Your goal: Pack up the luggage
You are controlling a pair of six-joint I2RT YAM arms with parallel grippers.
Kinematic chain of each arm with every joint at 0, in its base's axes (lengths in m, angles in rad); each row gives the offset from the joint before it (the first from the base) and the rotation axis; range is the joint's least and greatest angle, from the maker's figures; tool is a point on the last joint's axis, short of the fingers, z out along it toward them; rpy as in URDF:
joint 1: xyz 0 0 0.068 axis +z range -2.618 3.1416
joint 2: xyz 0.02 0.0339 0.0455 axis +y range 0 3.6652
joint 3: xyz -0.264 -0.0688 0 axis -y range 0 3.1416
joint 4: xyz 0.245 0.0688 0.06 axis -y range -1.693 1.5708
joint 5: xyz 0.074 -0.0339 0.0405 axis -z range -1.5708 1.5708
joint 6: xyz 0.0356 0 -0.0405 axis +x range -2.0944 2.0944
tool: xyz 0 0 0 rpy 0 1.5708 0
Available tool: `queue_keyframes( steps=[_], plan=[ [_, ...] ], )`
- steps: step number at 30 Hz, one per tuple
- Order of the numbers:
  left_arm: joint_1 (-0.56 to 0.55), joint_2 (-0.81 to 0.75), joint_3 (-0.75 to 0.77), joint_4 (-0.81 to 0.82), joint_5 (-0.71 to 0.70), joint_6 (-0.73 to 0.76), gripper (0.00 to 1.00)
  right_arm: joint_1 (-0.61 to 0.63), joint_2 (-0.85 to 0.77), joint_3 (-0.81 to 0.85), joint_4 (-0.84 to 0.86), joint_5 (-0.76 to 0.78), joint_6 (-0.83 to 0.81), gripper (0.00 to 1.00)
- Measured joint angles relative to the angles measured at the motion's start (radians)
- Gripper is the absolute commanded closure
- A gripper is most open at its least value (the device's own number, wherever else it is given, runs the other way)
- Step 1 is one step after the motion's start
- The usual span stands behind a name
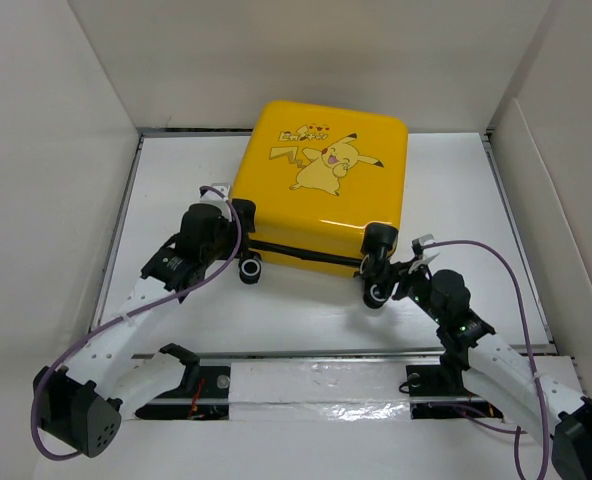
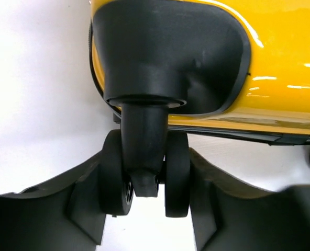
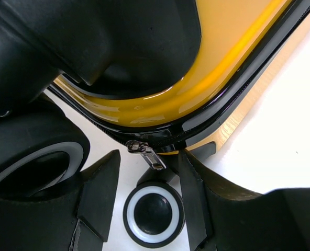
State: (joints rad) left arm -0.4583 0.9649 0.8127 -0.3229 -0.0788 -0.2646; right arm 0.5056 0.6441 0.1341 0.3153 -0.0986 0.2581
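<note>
Luggage (image 1: 321,185) lay shut on the worktop (image 1: 456,290). Left pincer (image 2: 144,196) clamped on a wheel (image 2: 144,178); right pincer (image 3: 150,180) stood apart around the zipper pull (image 3: 144,153). Next, probably: pinch the pull and run the zipper.

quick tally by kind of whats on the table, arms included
yellow Pikachu suitcase: 1
robot arms: 2, left gripper and right gripper, both at the suitcase's wheeled edge
total: 3

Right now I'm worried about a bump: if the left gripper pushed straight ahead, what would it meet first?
The luggage's black caster wheel sits between the left gripper's fingers already; just beyond it comes the wheel housing on the yellow shell, though depth is hard to judge.
</note>
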Motion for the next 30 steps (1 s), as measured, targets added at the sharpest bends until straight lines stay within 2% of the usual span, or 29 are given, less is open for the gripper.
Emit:
queue_keyframes(
  steps=[1,2,4,6,8,9,11,12,13,14,15,18,23,25,26,28,30],
  plan=[
    [0.001,0.004,0.0,0.002,0.005,0.001,0.66,0.0,0.0,0.0,0.0,0.0,0.0,0.46],
    [0.002,0.012,0.0,0.003,0.006,0.007,0.82,0.0,-0.001,0.0,0.0,0.0,0.0,0.46],
    [0.002,0.026,0.003,0.002,0.011,0.007,0.97,0.0,-0.002,0.0,-0.001,0.001,0.0,0.46],
    [0.002,0.031,0.009,-0.005,0.013,0.007,1.0,0.0,-0.006,0.0,-0.003,0.002,0.0,0.51],
    [0.002,0.028,0.009,-0.006,0.015,0.005,1.0,0.0,-0.013,0.0,-0.008,0.007,-0.005,0.67],
    [0.002,0.025,0.009,-0.006,0.016,0.003,1.0,0.0,-0.016,0.0,-0.015,0.016,-0.007,0.83],
    [0.002,0.014,0.009,-0.005,0.026,-0.005,1.0,0.002,-0.021,-0.001,-0.023,0.018,-0.011,0.92],
    [0.002,0.006,0.009,-0.005,0.03,-0.01,1.0,0.006,-0.023,-0.001,-0.024,0.019,-0.013,0.91],
    [0.004,-0.002,0.009,-0.006,0.037,-0.015,1.0,0.007,-0.023,-0.001,-0.024,0.023,-0.012,0.81],
    [0.007,-0.011,0.009,-0.006,0.045,-0.021,1.0,0.007,-0.023,-0.001,-0.024,0.024,-0.015,0.81],
    [0.009,-0.016,0.009,-0.007,0.053,-0.029,1.0,0.008,-0.023,-0.001,-0.024,0.028,-0.019,0.62],
    [0.011,-0.019,0.009,-0.011,0.071,-0.048,1.0,0.009,-0.023,-0.001,-0.023,0.051,-0.023,0.46],
    [0.02,-0.021,0.009,-0.011,0.086,-0.07,1.0,0.011,-0.013,-0.002,-0.001,0.098,-0.026,0.48],
    [0.021,-0.021,0.009,-0.011,0.089,-0.076,1.0,0.011,0.007,-0.002,0.015,0.099,-0.026,0.54],
    [0.021,-0.022,0.009,-0.01,0.091,-0.08,1.0,0.013,0.021,-0.002,0.03,0.099,-0.026,0.6],
    [0.021,-0.022,0.008,-0.009,0.101,-0.088,1.0,0.016,0.061,-0.003,0.067,0.099,-0.025,0.83],
    [0.021,-0.026,0.001,-0.004,0.115,-0.101,1.0,0.024,0.105,-0.003,0.114,0.11,-0.022,0.95]
  ],
)
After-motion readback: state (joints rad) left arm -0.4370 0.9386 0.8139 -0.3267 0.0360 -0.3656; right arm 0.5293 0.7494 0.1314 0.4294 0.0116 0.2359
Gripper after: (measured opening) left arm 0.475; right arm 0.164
